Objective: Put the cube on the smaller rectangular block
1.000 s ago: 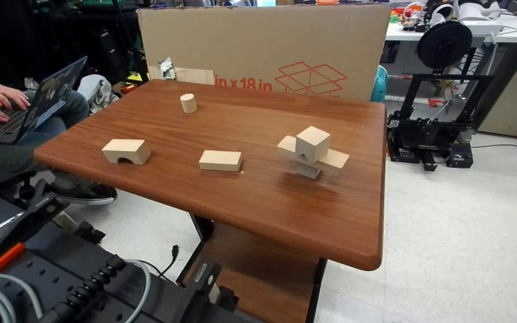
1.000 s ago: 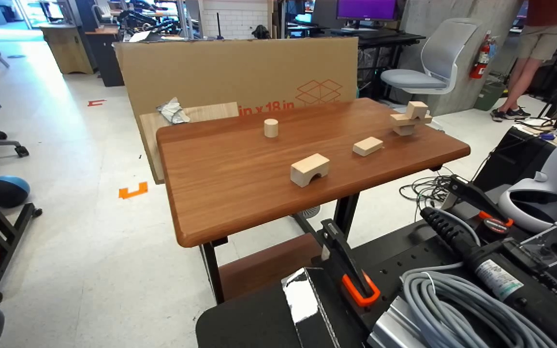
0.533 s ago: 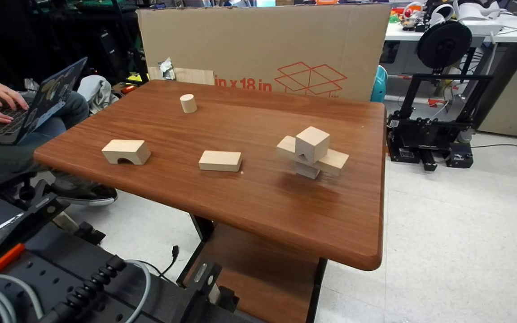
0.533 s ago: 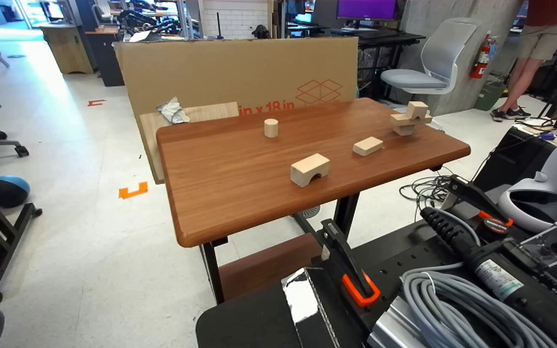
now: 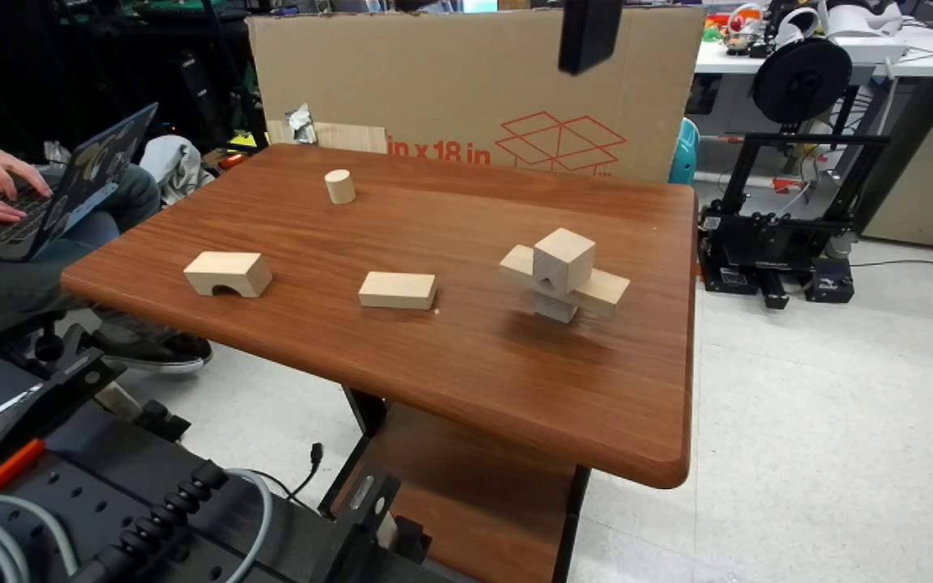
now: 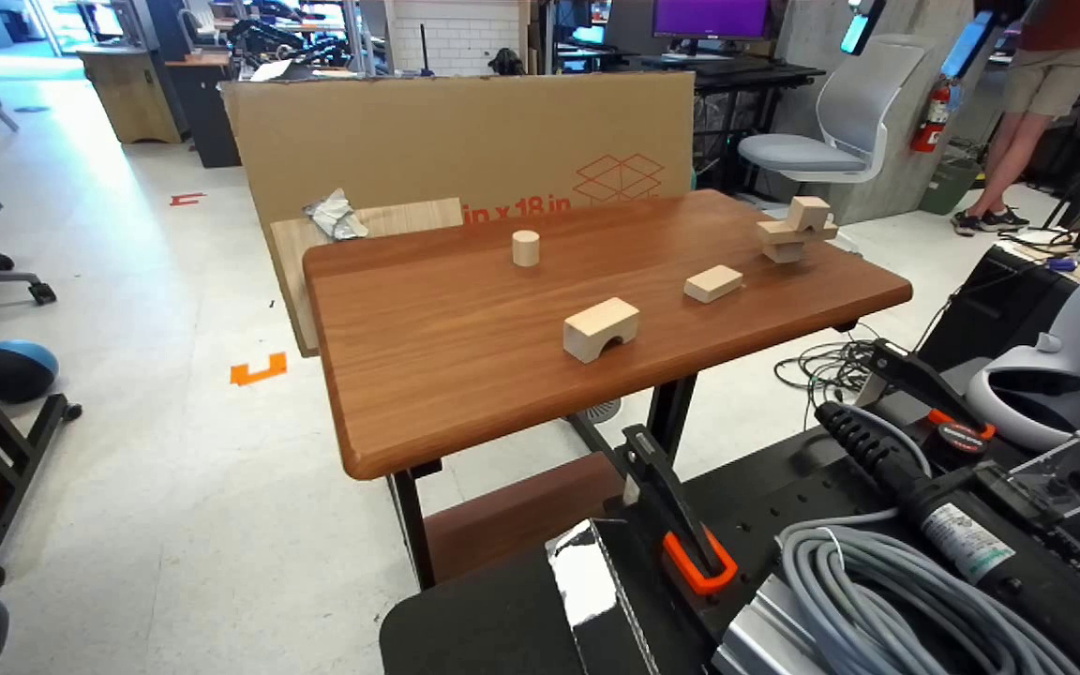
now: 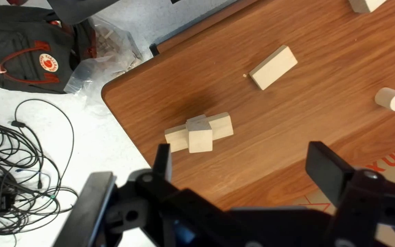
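Note:
The light-wood cube is the top piece of a stack near one end of the table. It also shows in an exterior view and in the wrist view. It rests on a longer flat plank, which lies across a small lower block. The smaller rectangular block lies flat on the table, apart from the stack; it also shows in an exterior view and the wrist view. My gripper is open and empty, high above the table. Its fingertips show at the top of an exterior view.
An arch-cutout block and an upright cylinder stand on the brown table. A tiny pale bit lies beside the smaller block. A large cardboard sheet stands behind the table.
My gripper has come into view at the top of both exterior views, where it was not visible before. The stack and the other blocks have not moved.

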Controlling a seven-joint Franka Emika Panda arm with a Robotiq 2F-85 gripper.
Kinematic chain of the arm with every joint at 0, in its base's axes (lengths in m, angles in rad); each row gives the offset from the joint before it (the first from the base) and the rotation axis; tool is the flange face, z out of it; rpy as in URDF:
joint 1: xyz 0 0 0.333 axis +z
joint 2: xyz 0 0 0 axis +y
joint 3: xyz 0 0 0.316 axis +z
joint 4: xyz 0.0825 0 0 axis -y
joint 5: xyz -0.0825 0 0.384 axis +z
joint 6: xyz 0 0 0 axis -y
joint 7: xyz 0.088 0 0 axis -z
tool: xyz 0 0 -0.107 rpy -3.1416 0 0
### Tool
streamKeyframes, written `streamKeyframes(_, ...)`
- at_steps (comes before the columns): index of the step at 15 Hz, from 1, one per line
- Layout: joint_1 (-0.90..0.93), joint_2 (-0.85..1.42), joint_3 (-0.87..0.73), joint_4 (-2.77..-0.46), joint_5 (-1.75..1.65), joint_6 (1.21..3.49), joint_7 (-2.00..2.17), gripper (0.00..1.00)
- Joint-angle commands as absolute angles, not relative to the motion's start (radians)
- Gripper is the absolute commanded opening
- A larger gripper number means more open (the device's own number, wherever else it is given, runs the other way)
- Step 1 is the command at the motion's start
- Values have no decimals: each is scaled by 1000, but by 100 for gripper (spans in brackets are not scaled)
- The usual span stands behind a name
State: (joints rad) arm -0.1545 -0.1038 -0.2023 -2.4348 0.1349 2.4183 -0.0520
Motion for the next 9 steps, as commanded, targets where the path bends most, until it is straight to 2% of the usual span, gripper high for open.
streamKeyframes(1,-167,0,-199,-2366,109,2411,-41,100)
streamKeyframes(9,-172,141,-194,-2269,115,2379,-57,100)
